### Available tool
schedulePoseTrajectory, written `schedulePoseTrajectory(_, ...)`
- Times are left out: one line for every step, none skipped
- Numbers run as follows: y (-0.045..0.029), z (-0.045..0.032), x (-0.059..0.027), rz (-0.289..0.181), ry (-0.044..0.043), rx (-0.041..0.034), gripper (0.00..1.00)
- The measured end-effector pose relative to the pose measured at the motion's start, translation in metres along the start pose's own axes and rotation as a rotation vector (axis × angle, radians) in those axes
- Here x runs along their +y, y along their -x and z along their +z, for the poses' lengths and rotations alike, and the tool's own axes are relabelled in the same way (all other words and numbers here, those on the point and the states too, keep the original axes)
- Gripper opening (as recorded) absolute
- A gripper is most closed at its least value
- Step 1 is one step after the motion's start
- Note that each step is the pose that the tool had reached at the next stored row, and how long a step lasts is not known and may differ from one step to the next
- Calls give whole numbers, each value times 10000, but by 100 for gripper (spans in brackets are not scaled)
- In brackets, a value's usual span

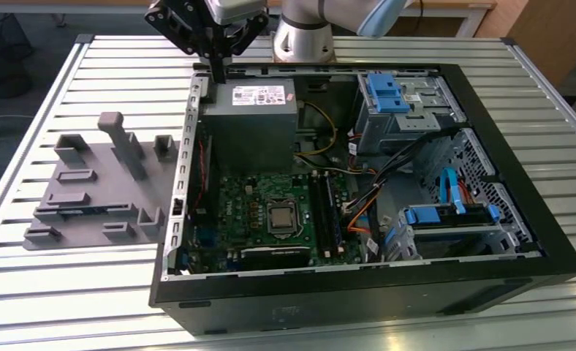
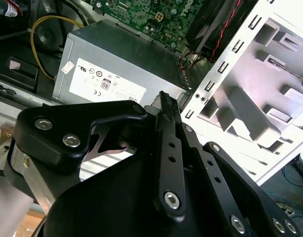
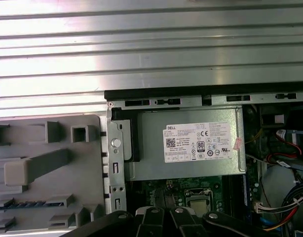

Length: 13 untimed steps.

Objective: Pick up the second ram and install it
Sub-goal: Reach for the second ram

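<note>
The second ram (image 3: 24,204) is seen lying in a slot of the grey tray (image 1: 78,238), outside the computer case (image 1: 366,292) and well apart from the gripper (image 1: 215,71). The gripper's jaws are closed together above the case's rear wall, beside the power supply (image 1: 249,135). A white printed label (image 1: 262,95) is carried on the power supply, and the case's side wall (image 1: 192,117) stands between tray and motherboard (image 1: 249,197).

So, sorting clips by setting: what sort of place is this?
Probably a robotics lab bench for computer assembly: an open black computer case on a ribbed metal table, a grey plastic tray beside it, a black gripper above.
</note>
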State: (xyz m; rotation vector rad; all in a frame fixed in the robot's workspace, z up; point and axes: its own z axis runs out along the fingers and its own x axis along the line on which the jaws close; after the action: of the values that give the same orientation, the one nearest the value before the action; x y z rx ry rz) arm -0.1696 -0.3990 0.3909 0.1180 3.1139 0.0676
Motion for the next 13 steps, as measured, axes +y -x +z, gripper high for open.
schedulePoseTrajectory(-2,0,0,0,0,0,11)
schedulePoseTrajectory(-5,0,0,1,0,1,11)
schedulePoseTrajectory(-7,1,0,1,0,2,11)
schedulePoseTrajectory(-9,1,0,1,0,3,11)
schedulePoseTrajectory(-10,1,-1,0,0,3,11)
schedulePoseTrajectory(-13,1,-1,1,-1,4,11)
schedulePoseTrajectory(-17,2,-1,1,0,4,11)
schedulePoseTrajectory(-20,2,-1,2,0,4,11)
schedulePoseTrajectory(-23,2,-2,1,0,4,11)
schedulePoseTrajectory(-27,2,-2,1,0,5,11)
schedulePoseTrajectory(-30,2,-2,1,0,5,11)
schedulePoseTrajectory(-32,3,-2,1,0,6,11)
schedulePoseTrajectory(-35,3,-3,0,-1,7,11)
